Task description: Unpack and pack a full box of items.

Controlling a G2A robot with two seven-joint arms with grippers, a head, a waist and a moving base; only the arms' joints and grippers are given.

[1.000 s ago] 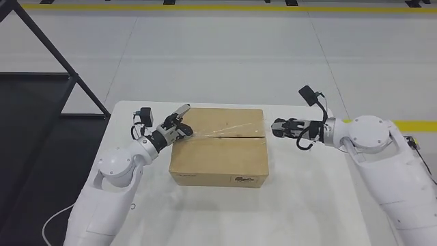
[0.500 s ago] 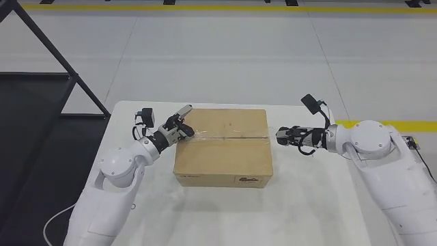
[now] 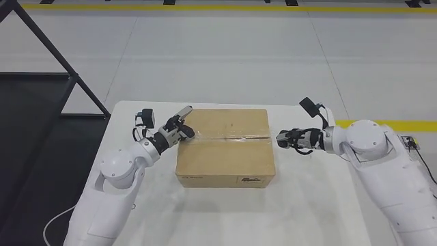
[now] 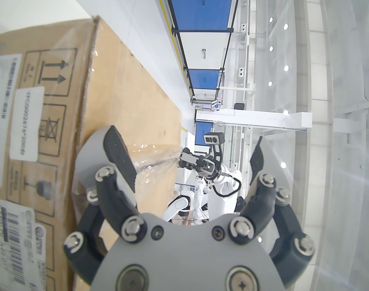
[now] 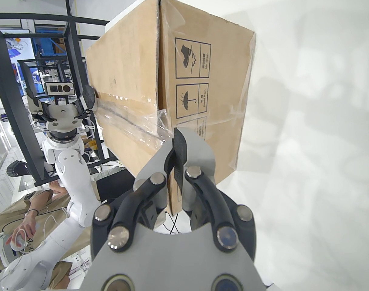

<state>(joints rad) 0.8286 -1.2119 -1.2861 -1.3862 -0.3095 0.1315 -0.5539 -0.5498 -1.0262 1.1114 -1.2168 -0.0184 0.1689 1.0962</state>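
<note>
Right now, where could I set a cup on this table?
The bare table strip on the robot-facing side of the box is widest. Beyond the box only a thin edge is bare. The left gripper and right gripper crowd the box's ends.

**The box slides to my right as my right claw dips**

Over the last second the box [image 3: 225, 154] creeps across the table [image 3: 307, 205] toward my right side and a little nearer to me. Its tape seam [image 3: 232, 137] still runs roughly level across the top. My right claw [image 3: 279, 138], pads pressed together, dips a little, staying close by the box's end as it goes. My left claw [image 3: 186, 124], fingers spread, drifts a touch the same way, but less than the box.
</note>
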